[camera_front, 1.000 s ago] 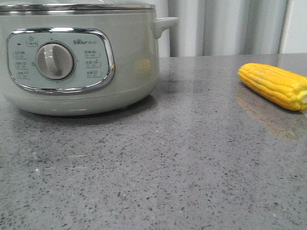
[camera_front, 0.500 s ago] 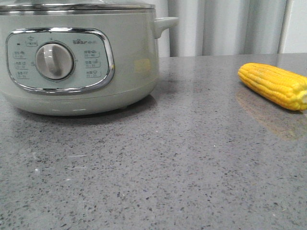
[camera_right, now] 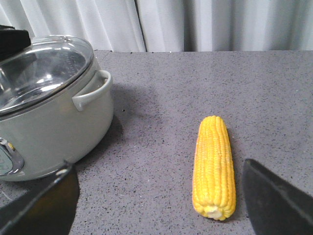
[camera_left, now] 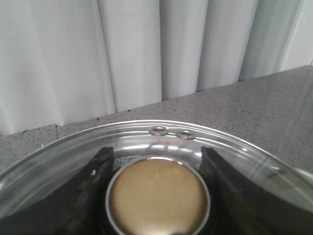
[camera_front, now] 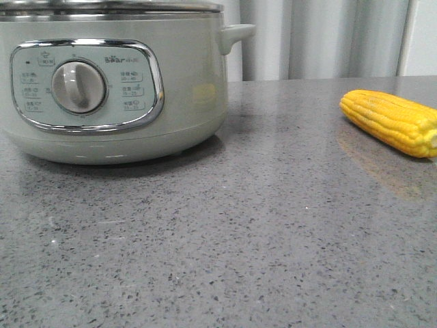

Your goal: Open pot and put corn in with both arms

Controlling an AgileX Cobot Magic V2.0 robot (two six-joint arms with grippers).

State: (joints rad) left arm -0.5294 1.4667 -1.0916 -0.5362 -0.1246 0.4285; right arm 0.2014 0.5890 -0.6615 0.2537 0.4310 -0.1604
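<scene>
- I see a speckled grey countertop, pale curtains behind.
- Grey-green pot at left, lid on; corn at right.
- Left gripper straddles the lid knob; grip unclear.
- Right gripper spread wide.

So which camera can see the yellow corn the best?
The right wrist view: the whole corn lies flat on the grey table, between the open fingers of the right gripper. The front view shows it from the side, its end cut off at the picture's edge. The left wrist view shows no corn, only the pot's lid.

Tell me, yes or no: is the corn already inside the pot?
No, the corn lies on the counter beside the pot, whose glass lid is on.
</scene>
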